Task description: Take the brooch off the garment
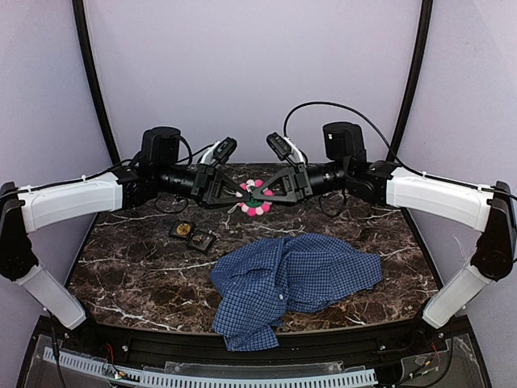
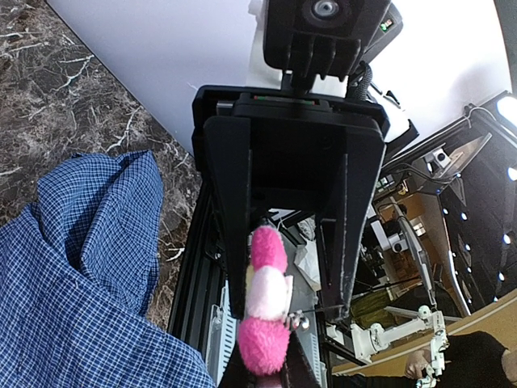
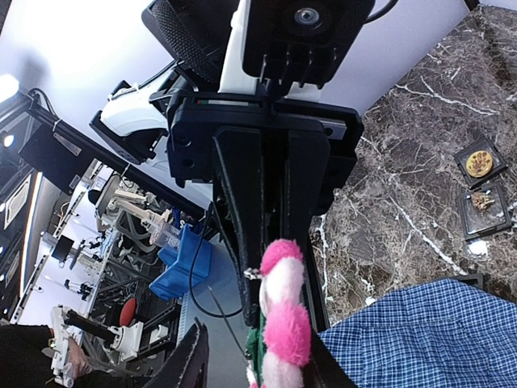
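Nothing I can read here. The only thing close to a marking is the pattern on a gold disc [image 3: 480, 162], and that's too small to make out.

Head count: two arms, two pincers, one brooch, one shirt, two black trays.

The brooch [image 1: 257, 208] is up in the air right between the two pincer tips, which meet nose to nose over the far part of the marble table [image 1: 137, 259]. It's a fuzzy little flower with plush petals alternating hot pink and white around a green middle. A thin metal pin [image 2: 297, 318] sticks out of its side.

The right pincer has its jaws pressed together on the edge of the brooch. The left pincer is spread, with its fingers [image 2: 346, 242] standing on either side of the flower. One of them is against the fluff and there's a clear gap on the other side (easiest to see from the left wrist cam).

The shirt [image 1: 291, 279] is well below both pincers and toward the near edge, more under the left one. It lies crumpled on the table, in fine blue-and-white check, and it isn't touching the brooch.

The trays sit below the right pincer, just beside the shirt on its outer side. I can make out both, each holding one small piece, and one of those is the gold disc.
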